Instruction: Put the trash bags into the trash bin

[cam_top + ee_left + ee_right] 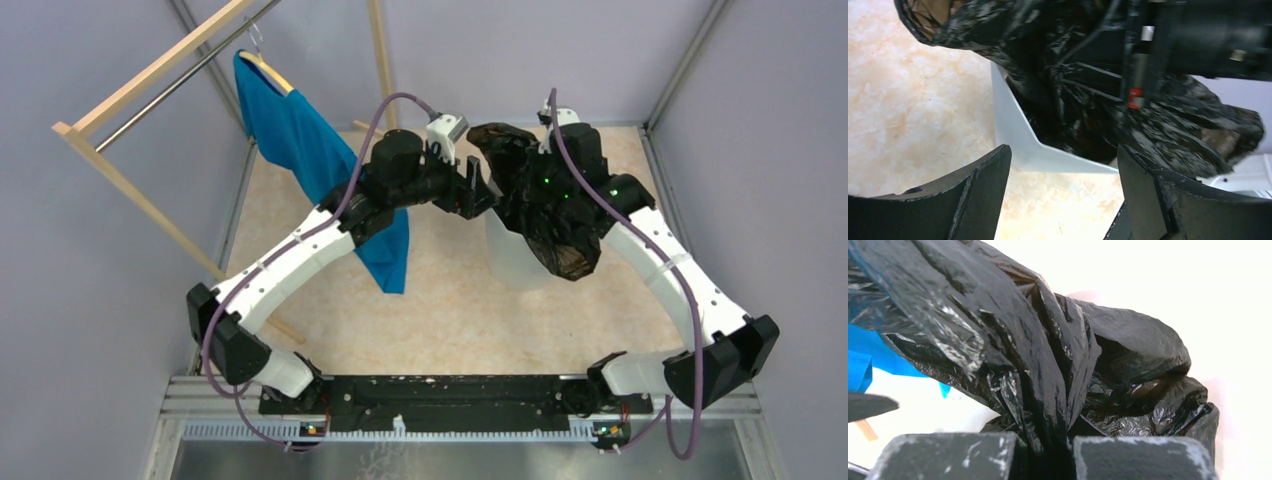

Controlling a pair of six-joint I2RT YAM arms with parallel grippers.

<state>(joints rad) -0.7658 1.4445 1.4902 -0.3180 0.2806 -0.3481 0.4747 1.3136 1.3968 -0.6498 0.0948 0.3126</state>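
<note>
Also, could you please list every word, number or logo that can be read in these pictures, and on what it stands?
None can be read.
The trash bag, the trash bin and the blue T-shirt show no print.
A small red tag on the right arm is too blurred to read.

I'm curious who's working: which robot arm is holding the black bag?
The right end effector, shut on the trash bag; the left end effector is open, holding nothing, near the trash bin.

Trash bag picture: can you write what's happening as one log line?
right gripper: shut on trash bag | left gripper: open, empty, beside bin | trash bag: partly in bin, rest hanging outside
</note>
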